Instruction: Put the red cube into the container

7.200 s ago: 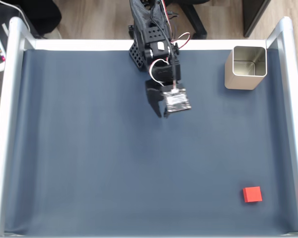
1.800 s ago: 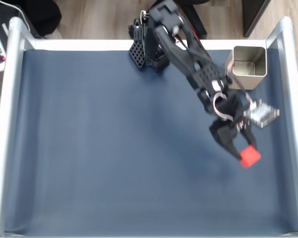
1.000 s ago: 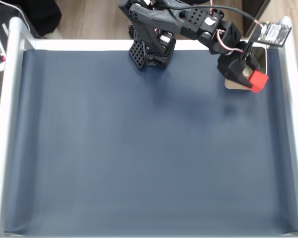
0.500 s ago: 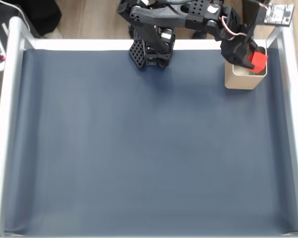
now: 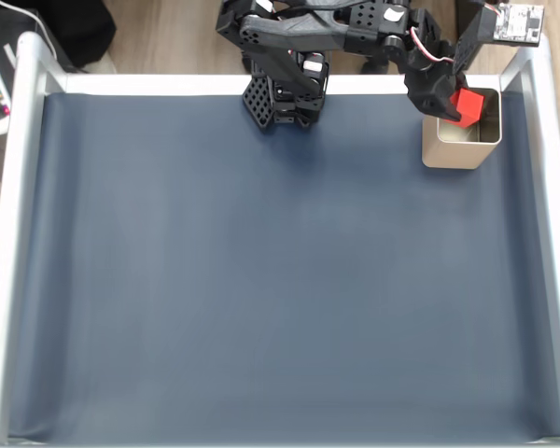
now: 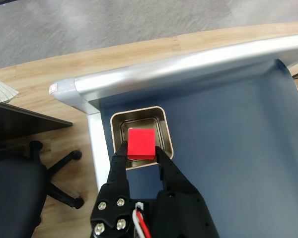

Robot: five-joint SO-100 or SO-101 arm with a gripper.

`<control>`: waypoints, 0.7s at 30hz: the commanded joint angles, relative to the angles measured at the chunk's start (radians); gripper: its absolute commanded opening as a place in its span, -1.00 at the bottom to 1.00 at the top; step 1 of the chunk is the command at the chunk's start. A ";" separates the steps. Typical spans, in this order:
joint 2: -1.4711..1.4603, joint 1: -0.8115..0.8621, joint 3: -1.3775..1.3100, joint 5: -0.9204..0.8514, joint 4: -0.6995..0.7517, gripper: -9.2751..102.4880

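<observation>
1. The red cube (image 6: 141, 143) is pinched between the two fingers of the pincer (image 6: 141, 148), so the pincer is clenched on it and it's up in the air, not resting on anything.

2. In the wrist view the cube sits right over the open mouth of the container (image 6: 166, 134), with the shiny inside showing around most of it. Its near edge overlaps the tin's near wall though, so I'd say it's roughly centred but a bit shy toward the arm side.

3. In the fixed view the red cube (image 5: 465, 105) is over the top middle part of the container (image 5: 457, 154), which stands in the far right corner of the counter (image 5: 261, 280), close to the metal rail.

4. Step in hand, as I read it: the drop. To do it well I'd nudge a touch further over the middle of the opening before letting go, since the tin is only a few times the cube's size.

5. Lowering a little first wouldn't hurt, so the cube doesn't bounce off a thin wall or tip the tin.

6. Then just open the fingers cleanly and lift straight up, without clipping the rim on the way out.
</observation>
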 commanded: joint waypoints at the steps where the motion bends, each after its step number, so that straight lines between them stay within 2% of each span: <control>1: 0.002 -0.006 -0.003 0.008 -0.064 -0.83; 8: -0.038 -0.005 0.009 0.020 -0.129 -0.83; 21: -0.046 0.000 0.014 -0.012 -0.124 -0.80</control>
